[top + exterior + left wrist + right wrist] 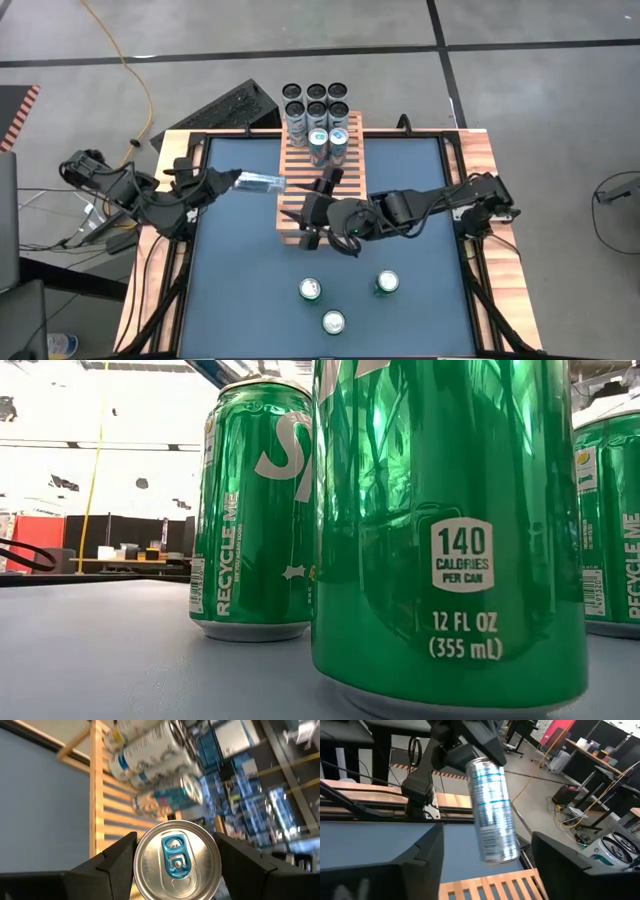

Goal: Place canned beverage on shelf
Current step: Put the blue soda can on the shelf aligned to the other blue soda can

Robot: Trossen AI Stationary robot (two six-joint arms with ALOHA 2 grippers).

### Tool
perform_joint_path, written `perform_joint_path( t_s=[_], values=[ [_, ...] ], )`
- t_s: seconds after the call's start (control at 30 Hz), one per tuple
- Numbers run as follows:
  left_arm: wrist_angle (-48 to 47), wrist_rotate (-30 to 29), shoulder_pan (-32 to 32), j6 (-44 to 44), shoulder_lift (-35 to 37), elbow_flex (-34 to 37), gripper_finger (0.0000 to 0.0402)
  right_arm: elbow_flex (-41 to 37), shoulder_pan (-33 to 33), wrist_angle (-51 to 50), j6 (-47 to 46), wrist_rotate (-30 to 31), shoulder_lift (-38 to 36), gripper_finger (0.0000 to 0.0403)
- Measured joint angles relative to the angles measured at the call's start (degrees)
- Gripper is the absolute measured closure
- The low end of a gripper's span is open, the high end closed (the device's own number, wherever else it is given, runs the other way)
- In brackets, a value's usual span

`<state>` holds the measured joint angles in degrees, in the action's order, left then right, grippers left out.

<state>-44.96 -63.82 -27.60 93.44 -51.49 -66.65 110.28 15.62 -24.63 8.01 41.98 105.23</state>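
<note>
While the left claw (232,180) grasps a slim silver can (258,182) sideways, slatted wooden shelf (292,200) bears upright cans (328,142), right claw (318,212) released above slats.

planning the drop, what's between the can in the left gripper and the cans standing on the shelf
High view: only bare shelf slats lie between the held can and the standing cans; the right gripper sits nearer, off that line.

Silver can (258,181) held sideways beside slatted wooden shelf (300,205)
</note>
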Motion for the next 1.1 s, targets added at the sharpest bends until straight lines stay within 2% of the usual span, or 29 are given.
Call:
perform_joint_path(
  t_s=[0.1, 0.23, 0.4, 0.53, 0.67, 0.73, 0.9, 1.1],
  values=[
    [1.5, -1.9, 0.6, -0.1, -0.5, 0.0, 0.0176, 0.0, -1.1, -0.7, 0.1, -0.3, 0.0, 0.0123],
    [5.8, -1.1, 1.2, -2.3, -1.6, 0.0, 0.0174, 0.0, -2.3, -0.1, 1.8, -1.7, 0.0, 0.0083],
    [10.5, -2.3, 1.4, -2.9, -3.1, 0.0, 0.0171, 0.0, -2.8, 0.3, 7.0, -1.4, 0.7, 0.0053],
    [13.2, -4.7, 1.8, -3.2, -4.7, 0.0, 0.0172, 0.0, -2.9, 0.2, 10.0, -0.3, 1.9, 0.005],
    [16.7, -4.8, 2.4, -2.0, -7.0, 0.0, 0.0171, -0.1, -2.7, 0.4, 16.6, 8.6, 3.2, 0.0054],
    [17.7, -4.4, 2.7, -0.8, -8.0, 0.0, 0.017, 0.1, -2.8, 1.7, 18.9, 9.7, 4.4, 0.0055],
    [19.6, -4.7, 3.8, 1.8, -9.3, 0.0, 0.0169, 0.0, -2.6, 2.1, 19.3, 11.1, 5.5, 0.0056],
    [20.7, -5.5, 4.0, 4.7, -10.9, 0.0, 0.0168, 0.0, -2.6, 2.5, 20.8, 15.6, 6.8, 0.0057]
  ],
)
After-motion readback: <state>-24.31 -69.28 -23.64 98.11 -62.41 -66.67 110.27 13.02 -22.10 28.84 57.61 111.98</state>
